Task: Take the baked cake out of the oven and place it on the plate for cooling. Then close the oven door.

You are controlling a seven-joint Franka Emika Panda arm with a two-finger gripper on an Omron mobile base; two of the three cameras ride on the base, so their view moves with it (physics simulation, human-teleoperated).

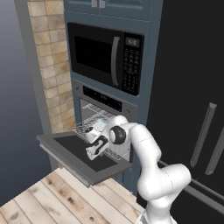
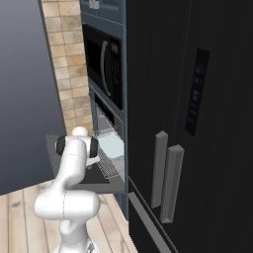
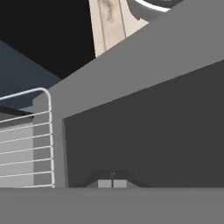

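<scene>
The gripper point(image 3: 112, 183) is fully closed, finger tips pressed together with nothing between them; in the left base view it point(image 1: 92, 154) points down over the open oven door point(image 1: 83, 155), close above the dark glass window of that door. In the hand view the door's point(image 3: 144, 87) grey frame and dark window lie straight ahead, with the tips just above the glass. The door hangs flat and level, dropped forward from the oven point(image 1: 105, 120), and the wooden floor point(image 1: 48, 197) runs under it. From the right base view the arm's elbow hides the hand, and the door point(image 2: 106, 182) shows as a dark slab under it. Past the door, a wire rack point(image 1: 111, 151) is drawn part way out over the hinge side; its rounded corner also appears at the left of the hand view point(image 3: 33, 135). On the rack sits a pale rectangular tray point(image 2: 109, 146), seen in the left base view just behind the wrist point(image 1: 99, 125). The cake cannot be made out in any view; whether it lies on the tray cannot be told. Above the oven's black control strip is a black microwave point(image 1: 105, 54) with keypad. To the right stands a tall black fridge point(image 2: 197, 123) with two grey handles.
</scene>
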